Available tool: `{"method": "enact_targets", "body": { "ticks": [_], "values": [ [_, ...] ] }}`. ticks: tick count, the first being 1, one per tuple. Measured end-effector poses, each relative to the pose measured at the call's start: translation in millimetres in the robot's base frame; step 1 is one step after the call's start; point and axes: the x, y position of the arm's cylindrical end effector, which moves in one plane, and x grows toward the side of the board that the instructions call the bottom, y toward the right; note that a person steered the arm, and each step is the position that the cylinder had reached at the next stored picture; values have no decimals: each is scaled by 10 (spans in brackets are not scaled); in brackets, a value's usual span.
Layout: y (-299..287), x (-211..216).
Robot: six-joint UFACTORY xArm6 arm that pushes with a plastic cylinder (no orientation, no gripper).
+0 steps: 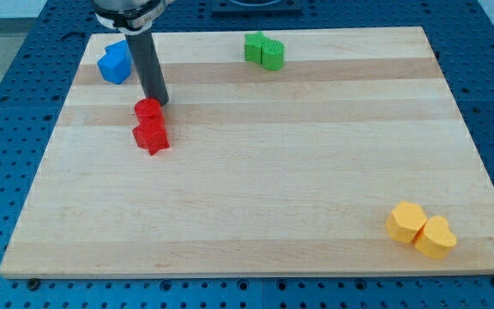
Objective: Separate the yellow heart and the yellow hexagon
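The yellow hexagon (406, 221) and the yellow heart (436, 238) sit touching each other near the board's bottom right corner, the heart to the lower right of the hexagon. My tip (159, 101) is far away at the view's upper left, just above and right of a red cylinder (147, 111). The rod rises from the tip to the view's top.
A red star-like block (151, 136) lies right below the red cylinder. A blue block (115, 63) sits at the upper left, left of the rod. Two green blocks (264, 51) touch each other at the top centre. The wooden board (256, 172) is edged by a blue perforated table.
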Motion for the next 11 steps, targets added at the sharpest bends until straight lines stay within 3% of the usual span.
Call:
{"method": "enact_targets", "body": {
  "ticks": [3,5,6,8,11],
  "values": [
    [1010,55],
    [2479,716],
    [2722,819],
    [2976,1492],
    [3249,1588]
  ]
}}
